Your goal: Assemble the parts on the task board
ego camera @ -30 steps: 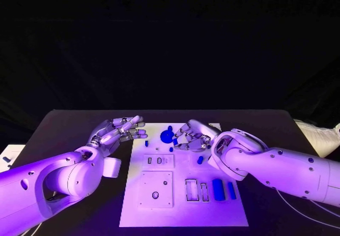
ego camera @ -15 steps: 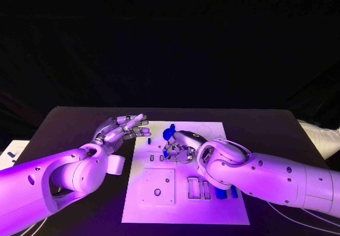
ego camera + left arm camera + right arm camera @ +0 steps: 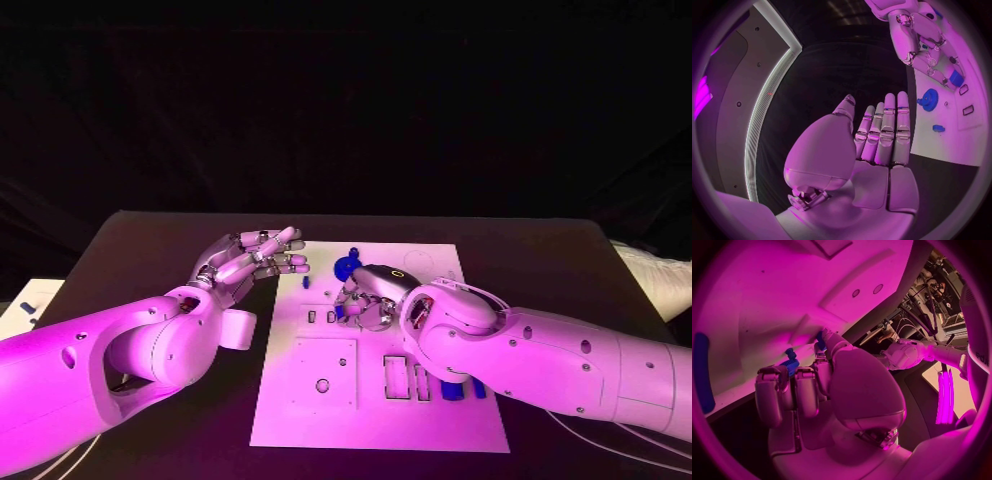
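Right hand [image 3: 369, 297] down on the task board [image 3: 378, 420], fingers curled in over the upper-left slots; in the right wrist view the fingertips [image 3: 792, 371] pinch a small blue part [image 3: 790, 362] against the white plate. Near edge of board: two blue bars [image 3: 459, 388] lie beside the rectangular slots, partly under the right forearm. Further back, a round blue part [image 3: 343, 269] sits near the board's far left corner, just beyond the right hand. Left hand [image 3: 254, 256] hovers off the board's left edge over the black table [image 3: 130, 250], fingers straight and together, palm bare, nothing held.
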Robot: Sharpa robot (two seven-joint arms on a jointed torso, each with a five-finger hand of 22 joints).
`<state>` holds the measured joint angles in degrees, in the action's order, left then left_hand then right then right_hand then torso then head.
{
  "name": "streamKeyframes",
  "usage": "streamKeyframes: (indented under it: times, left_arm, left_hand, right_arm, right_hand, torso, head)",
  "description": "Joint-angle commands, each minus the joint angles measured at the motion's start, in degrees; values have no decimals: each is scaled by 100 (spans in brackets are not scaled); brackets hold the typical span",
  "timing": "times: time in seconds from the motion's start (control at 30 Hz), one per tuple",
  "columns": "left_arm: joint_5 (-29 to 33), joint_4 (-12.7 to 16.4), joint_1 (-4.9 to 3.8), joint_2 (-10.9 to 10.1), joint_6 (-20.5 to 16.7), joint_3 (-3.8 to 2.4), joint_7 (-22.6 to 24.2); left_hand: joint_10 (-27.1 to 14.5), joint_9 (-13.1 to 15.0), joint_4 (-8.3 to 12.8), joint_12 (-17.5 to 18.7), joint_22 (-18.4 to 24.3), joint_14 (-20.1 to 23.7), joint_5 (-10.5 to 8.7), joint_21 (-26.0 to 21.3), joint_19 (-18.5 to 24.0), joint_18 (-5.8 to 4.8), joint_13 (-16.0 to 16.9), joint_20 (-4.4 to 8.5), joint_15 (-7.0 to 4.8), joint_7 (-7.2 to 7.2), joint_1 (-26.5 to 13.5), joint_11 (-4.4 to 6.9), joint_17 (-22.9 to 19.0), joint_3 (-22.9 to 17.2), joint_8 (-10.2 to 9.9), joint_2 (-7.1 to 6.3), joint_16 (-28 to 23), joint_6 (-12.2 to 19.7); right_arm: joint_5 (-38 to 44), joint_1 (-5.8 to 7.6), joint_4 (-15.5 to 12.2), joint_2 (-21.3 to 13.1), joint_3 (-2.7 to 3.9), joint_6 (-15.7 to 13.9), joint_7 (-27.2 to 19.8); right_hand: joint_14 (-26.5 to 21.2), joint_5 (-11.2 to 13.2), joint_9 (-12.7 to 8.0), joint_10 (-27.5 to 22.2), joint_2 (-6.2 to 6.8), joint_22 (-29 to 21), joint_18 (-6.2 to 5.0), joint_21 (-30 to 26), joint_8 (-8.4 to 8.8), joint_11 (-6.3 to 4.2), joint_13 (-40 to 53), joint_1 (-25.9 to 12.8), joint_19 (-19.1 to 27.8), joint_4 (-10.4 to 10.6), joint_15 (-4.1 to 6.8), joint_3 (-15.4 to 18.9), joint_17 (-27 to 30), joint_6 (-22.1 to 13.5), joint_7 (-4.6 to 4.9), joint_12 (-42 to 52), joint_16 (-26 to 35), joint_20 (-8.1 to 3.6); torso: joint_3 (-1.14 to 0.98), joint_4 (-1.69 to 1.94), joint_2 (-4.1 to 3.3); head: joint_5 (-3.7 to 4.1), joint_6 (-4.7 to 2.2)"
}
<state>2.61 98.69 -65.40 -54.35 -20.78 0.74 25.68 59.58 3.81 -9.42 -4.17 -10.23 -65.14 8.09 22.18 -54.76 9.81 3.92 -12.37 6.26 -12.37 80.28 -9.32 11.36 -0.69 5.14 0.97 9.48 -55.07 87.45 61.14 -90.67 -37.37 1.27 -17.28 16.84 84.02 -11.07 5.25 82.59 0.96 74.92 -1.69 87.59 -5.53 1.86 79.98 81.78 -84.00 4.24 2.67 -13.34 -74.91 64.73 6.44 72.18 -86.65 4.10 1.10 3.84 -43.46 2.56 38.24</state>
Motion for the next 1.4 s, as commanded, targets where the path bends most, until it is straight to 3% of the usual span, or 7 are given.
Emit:
streamKeyframes:
  times: [0.03,0.43,0.47,0.57,0.67,1.27,1.4]
  left_arm:
    - [15,13,0,2,110,-2,31]
    - [15,27,1,-8,111,-2,27]
    - [15,28,1,-9,111,-2,27]
    - [15,30,1,-11,109,-2,27]
    - [15,31,1,-11,110,-2,26]
    - [15,31,2,-22,114,-2,17]
    - [15,27,2,-20,111,-2,7]
  left_hand:
    - [6,-4,24,28,2,6,-3,34,-11,57,-9,-15,23,-10,66,-21,6,2,-25,6,-36,-24]
    - [6,-4,24,28,2,6,-3,34,-11,57,-9,-15,23,-10,66,-21,6,2,-25,6,-36,-24]
    - [6,-4,24,28,2,6,-3,34,-11,57,-9,-15,23,-10,66,-21,6,2,-25,6,-36,-24]
    - [6,-4,24,28,2,6,-3,34,-11,57,-9,-15,23,-10,66,-21,6,2,-25,6,-36,-24]
    - [6,-4,24,28,2,6,-3,34,-11,57,-9,-15,23,-10,66,-21,6,2,-25,6,-36,-24]
    - [9,-4,39,31,3,6,-5,35,-8,57,-9,-15,23,-9,70,-20,16,3,-33,8,-48,-27]
    - [9,-4,39,31,3,6,-5,35,-8,57,-9,-15,23,-9,70,-20,16,3,-33,8,-48,-27]
  right_arm:
    - [219,-21,12,-15,-16,258,180]
    - [306,-22,-11,-38,-16,592,294]
    - [305,-22,-12,-38,-16,618,288]
    - [310,-22,-14,-33,-16,652,283]
    - [324,-22,-15,-28,-16,645,292]
    - [480,-22,-21,-17,-16,382,338]
    - [492,-23,-44,-23,-17,19,286]
  right_hand:
    - [452,-38,178,98,-1,1040,48,15,-40,-112,-128,-37,-219,20,26,-2,-802,138,-100,-39,5,-44]
    - [442,-27,187,71,95,1024,44,6,2,-103,-159,-179,-205,48,21,37,-755,98,-87,-104,31,-42]
    - [439,-35,185,63,125,1019,43,3,16,-97,-169,-209,-201,56,17,52,-745,81,-79,-122,37,-40]
    - [432,-400,163,23,354,991,36,-14,106,-54,-206,-416,-178,121,-16,189,-712,-34,-25,-198,58,-19]
    - [429,-420,144,-8,457,978,33,-22,162,-24,-244,-516,-167,160,-39,266,-697,-122,13,-266,68,-3]
    - [418,-364,102,-109,559,931,21,-49,202,41,-363,-596,-130,209,-96,351,-644,-357,86,-475,102,54]
    - [404,-27,43,-329,660,859,3,-92,208,100,-655,-705,-71,328,-149,508,-587,-690,148,-953,140,103]
  torso:
    - [0,-6,1]
    - [1,-5,0]
    - [2,-5,1]
    - [3,-5,2]
    - [3,-3,3]
    - [2,2,3]
    - [1,1,2]
  head:
    - [-5,11]
    - [-4,36]
    - [-3,38]
    - [-1,38]
    - [8,39]
    - [25,34]
    - [27,21]
